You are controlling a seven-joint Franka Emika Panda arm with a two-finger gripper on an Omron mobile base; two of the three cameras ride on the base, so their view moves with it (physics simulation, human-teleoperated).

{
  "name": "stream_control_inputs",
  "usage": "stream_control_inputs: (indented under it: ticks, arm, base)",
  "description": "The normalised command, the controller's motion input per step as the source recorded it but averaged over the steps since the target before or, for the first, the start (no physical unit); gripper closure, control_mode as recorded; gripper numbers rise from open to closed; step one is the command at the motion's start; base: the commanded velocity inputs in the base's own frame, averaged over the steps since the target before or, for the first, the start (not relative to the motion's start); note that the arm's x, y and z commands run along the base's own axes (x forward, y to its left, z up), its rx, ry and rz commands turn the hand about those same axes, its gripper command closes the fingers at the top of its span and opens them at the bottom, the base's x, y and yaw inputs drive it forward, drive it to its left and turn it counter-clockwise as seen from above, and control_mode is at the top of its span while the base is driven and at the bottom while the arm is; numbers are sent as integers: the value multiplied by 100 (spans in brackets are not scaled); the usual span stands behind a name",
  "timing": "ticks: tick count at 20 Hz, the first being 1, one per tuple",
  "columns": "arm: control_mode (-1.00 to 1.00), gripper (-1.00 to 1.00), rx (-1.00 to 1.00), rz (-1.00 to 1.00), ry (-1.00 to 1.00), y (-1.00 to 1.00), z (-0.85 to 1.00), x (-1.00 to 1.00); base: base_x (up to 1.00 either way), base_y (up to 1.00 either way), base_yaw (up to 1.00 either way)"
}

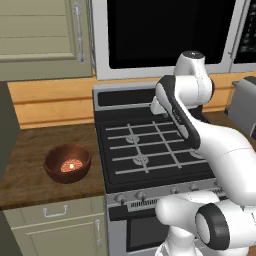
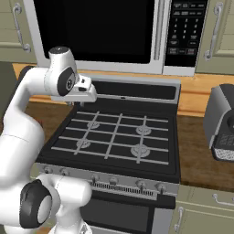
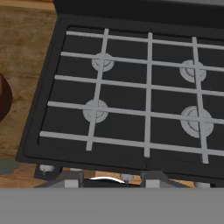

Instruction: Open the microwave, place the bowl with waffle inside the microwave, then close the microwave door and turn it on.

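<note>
The microwave (image 2: 91, 27) hangs above the stove, and the microwave door (image 1: 170, 35) is closed with its bar handle (image 2: 158, 29) beside the button panel (image 2: 185, 27). On the wooden counter left of the stove sits the reddish-brown bowl (image 1: 67, 162) with the waffle (image 1: 71, 165) inside it. The bowl's edge (image 3: 3, 98) shows at the left of the hand view. My gripper (image 3: 111, 178) is open and empty, looking down on the burners. My hand (image 2: 84, 91) hovers over the stove's back left, to the right of the bowl and below the microwave.
The black gas stove (image 1: 150, 145) with grey grates lies directly under my hand. A grey coffee machine stands on the right counter. Beige cabinet doors (image 1: 45, 30) flank the microwave. The wooden counter (image 1: 30, 145) has bare space around the bowl.
</note>
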Motion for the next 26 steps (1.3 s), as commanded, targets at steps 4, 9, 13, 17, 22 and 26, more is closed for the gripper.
stream_control_inputs:
  ticks: [4,9,13,17,22,26]
  arm:
    - [-100,-100,0,0,0,-3,0,-18]
    - [-100,-100,23,-16,0,-66,-6,-38]
    - [-100,-100,26,-38,-8,-74,-28,-26]
    - [-100,-100,39,-44,-3,-85,-8,-17]
    - [-100,-100,24,-23,22,-36,-14,2]
    - [-100,-100,30,-4,24,-23,4,1]
  base:
    - [0,0,0]
    - [0,0,0]
    - [0,0,0]
    - [0,0,0]
    - [0,0,0]
    - [0,0,0]
